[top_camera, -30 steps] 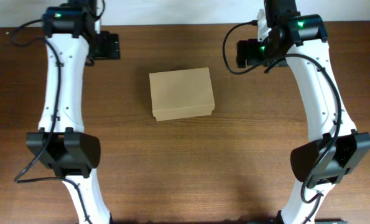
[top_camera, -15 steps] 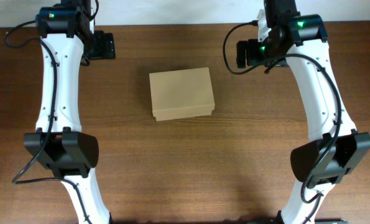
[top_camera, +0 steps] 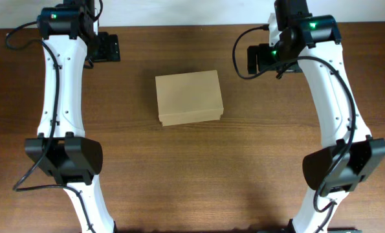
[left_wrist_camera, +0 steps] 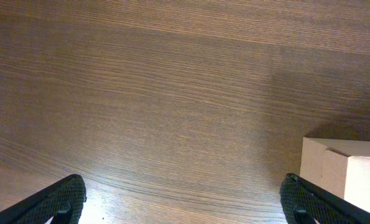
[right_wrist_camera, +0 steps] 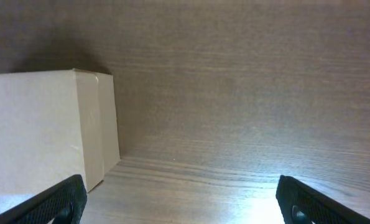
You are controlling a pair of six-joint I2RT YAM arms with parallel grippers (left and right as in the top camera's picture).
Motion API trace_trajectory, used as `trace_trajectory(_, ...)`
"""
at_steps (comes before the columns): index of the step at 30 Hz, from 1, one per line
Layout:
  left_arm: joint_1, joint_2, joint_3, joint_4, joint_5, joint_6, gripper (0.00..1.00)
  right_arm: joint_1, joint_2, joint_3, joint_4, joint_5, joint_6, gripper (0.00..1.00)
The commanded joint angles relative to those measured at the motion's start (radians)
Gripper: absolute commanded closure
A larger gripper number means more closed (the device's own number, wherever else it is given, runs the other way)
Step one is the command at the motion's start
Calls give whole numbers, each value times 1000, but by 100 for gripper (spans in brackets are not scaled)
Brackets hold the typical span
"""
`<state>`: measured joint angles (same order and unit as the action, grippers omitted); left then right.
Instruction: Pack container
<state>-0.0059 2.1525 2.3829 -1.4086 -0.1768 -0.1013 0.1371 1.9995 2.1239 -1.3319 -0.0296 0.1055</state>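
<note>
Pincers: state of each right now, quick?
Left pincer: open, holding nothing.
Right pincer: open, holding nothing.
The container lies on the table, gripped by neither.

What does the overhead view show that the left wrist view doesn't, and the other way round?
Only overhead: the whole container, lid shut, and the right gripper off to its right. Only left wrist: a close look at the left gripper, its fingers spread wide with nothing between them. Both: the container, though just one corner of it in the wrist view, and the wooden table.
</note>
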Motion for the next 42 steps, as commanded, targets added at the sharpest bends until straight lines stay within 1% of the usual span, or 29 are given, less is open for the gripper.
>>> trace_trajectory(1, 2, -23, 9, 3, -11, -3, 0, 0, -178, -35, 25, 37, 2, 1)
trace_trajectory(5, 2, -23, 9, 3, -11, -3, 0, 0, -393, -195, 177, 42, 3, 1)
trace_trajectory(9, 2, -23, 9, 3, -11, -2, 0, -2, -674, -433, 402, 43, 2, 1)
trace_trajectory(12, 2, -23, 9, 3, -11, -3, 0, -16, -904, -632, 526, 75, 2, 1)
trace_trajectory(14, 2, -23, 9, 3, -11, -3, 0, -34, -1056, -771, 576, 103, 3, 1)
trace_trajectory(15, 2, -23, 9, 3, -11, -3, 0, -51, -1161, -869, 604, 116, 3, 1)
trace_trajectory(18, 2, -23, 9, 3, -11, -3, 0, -95, -1360, -1070, 660, 138, 3, 1)
trace_trajectory(22, 2, -23, 9, 3, -11, -3, 0, -150, -1590, -1343, 729, 138, 5, 1)
trace_trajectory(26, 2, -23, 9, 3, -11, -3, 0, -157, -1790, -1609, 790, 119, 7, 1)
trace_trajectory(31, 2, -23, 9, 3, -11, -3, 0, -157, -1990, -1868, 888, 109, 7, 1)
trace_trajectory(33, 2, -23, 9, 3, -11, -3, 0, -157, -1984, -1935, 931, 109, 7, 1)
trace_trajectory(37, 2, -23, 9, 3, -11, -3, 0, -157, -1985, -2002, 947, 109, 7, 1)
trace_trajectory(42, 2, -23, 9, 3, -11, -3, 0, -157, -1987, -2010, 948, 117, 6, 1)
